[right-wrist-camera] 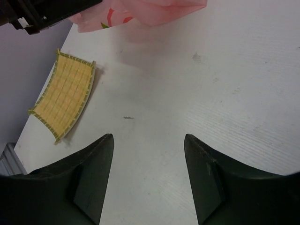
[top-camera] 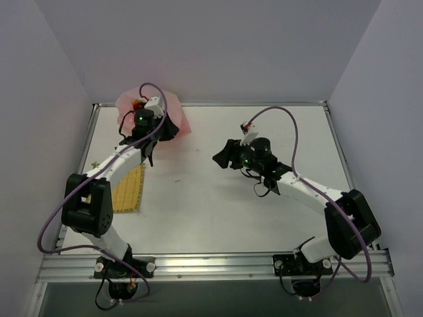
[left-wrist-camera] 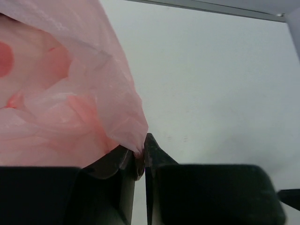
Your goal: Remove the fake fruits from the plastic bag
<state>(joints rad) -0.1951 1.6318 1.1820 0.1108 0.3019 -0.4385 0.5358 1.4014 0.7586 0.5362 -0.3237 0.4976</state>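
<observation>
White bench point(top-camera: 231, 198) is under everything. Pink plastic bag point(left-wrist-camera: 61, 93) is held up crumpled over the far-left corner of bench. Yellow woven mat point(right-wrist-camera: 65, 101) lies near the left edge, apart from bag. L tool point(left-wrist-camera: 142, 159) is pinched tight on a fold at bag's lower edge. R tool point(right-wrist-camera: 147, 173) hovers over mid-bench, jaws apart, nothing btwn them. Inside bag, fake fruits point(left-wrist-camera: 4, 58) show only as reddish blobs thru the film; count unclear.
</observation>
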